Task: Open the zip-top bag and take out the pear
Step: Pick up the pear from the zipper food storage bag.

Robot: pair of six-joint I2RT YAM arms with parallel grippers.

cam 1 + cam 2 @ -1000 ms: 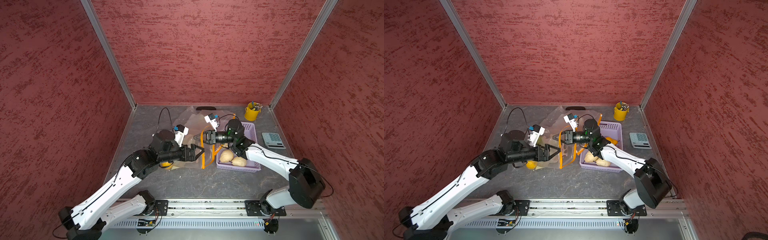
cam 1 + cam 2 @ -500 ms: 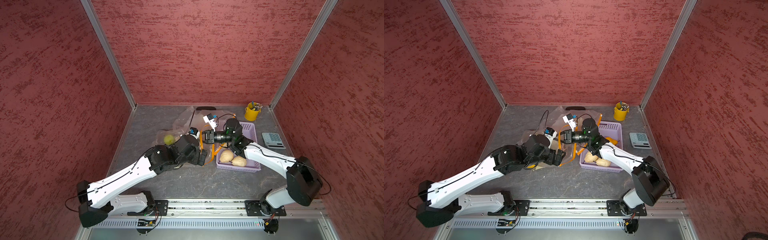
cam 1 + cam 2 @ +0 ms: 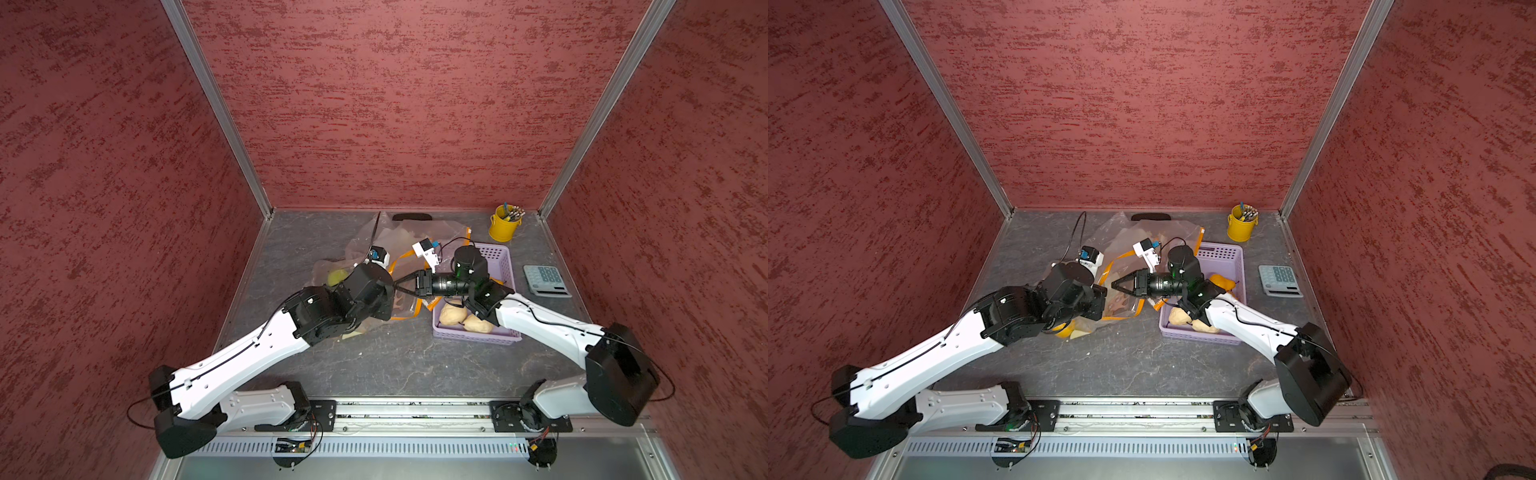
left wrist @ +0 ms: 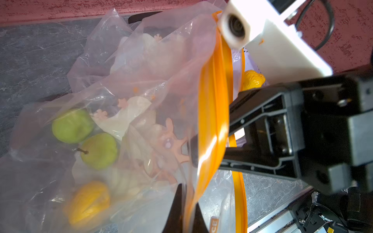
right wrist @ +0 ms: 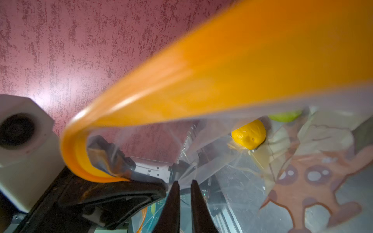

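Left gripper (image 4: 187,198) is pressed together on the orange zip strip (image 4: 212,121) of the bag (image 4: 161,60). Right gripper (image 5: 184,182) pinches the bag's clear film, its jaws almost touching. The pear (image 4: 99,150) lies inside the bag, which sits mid-frame in both top views.

A robotics lab booth (three-walled): red panels (image 3: 395,104), aluminium corner posts (image 3: 247,166), arms (image 3: 249,353) mounted on a rail (image 3: 411,409).

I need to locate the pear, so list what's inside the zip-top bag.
Through the clear zip-top bag, the left wrist view shows a green fruit, a stemmed green fruit, likely the pear, and a yellow fruit. Crumpled plastic hides anything beneath them.
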